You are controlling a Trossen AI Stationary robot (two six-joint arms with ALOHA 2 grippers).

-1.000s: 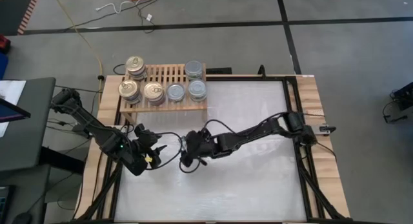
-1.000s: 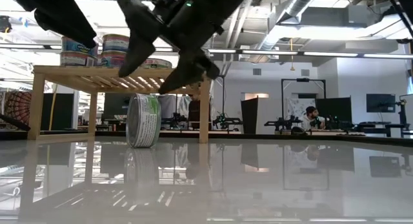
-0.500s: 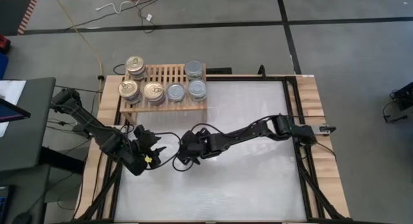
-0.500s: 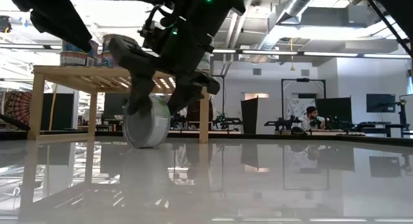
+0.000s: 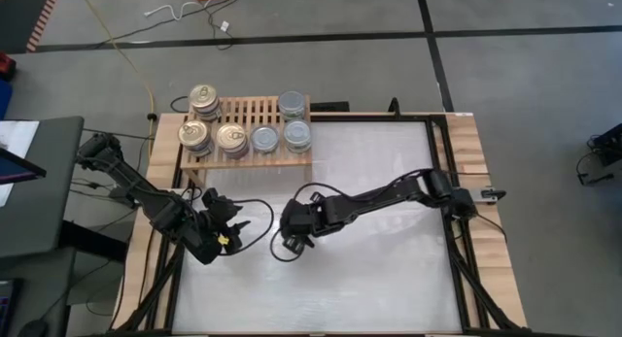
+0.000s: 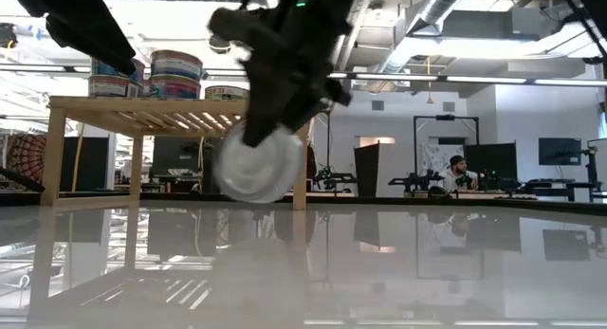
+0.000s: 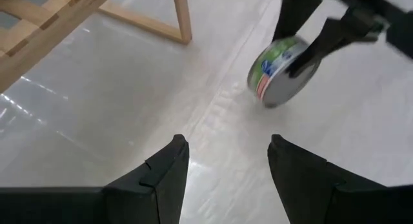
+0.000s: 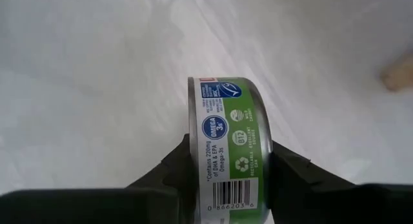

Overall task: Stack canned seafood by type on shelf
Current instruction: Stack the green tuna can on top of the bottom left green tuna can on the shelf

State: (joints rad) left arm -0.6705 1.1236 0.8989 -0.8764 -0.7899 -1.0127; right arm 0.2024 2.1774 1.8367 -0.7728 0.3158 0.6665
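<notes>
The right end effector (image 5: 289, 242) is squeezing a tin (image 8: 227, 156) between its two fingers. The tin has a green label and a shiny grey end. It is tipped on its side, so its flat ends press against the finger pads. In the low view the tin (image 6: 257, 164) hangs above the white worktop (image 5: 389, 269) and does not touch it. Its round grey face points at the camera. From above, this end effector is near the middle of the worktop, in front of the shelf (image 5: 248, 114) and well apart from it.

The left end effector (image 5: 231, 230) is just beside the right one, near the left side of the worktop. Its fingers (image 7: 158, 175) are spread apart and nothing is between them. Its wrist camera looks across the worktop at the held tin (image 7: 282, 70) and at one wooden leg of the shelf (image 7: 181, 17).

The shelf is a low wooden rack with slats on top. It stands at the back left of the worktop. Six piles of tins sit on it. Three piles on the left have gold tops (image 5: 203, 96). Three piles on the right have plain grey tops (image 5: 293, 104). In the low view some of the tins on the shelf (image 6: 176, 73) sit one on top of another.

Far behind the worktop, a person (image 6: 458, 168) sits at a desk
</notes>
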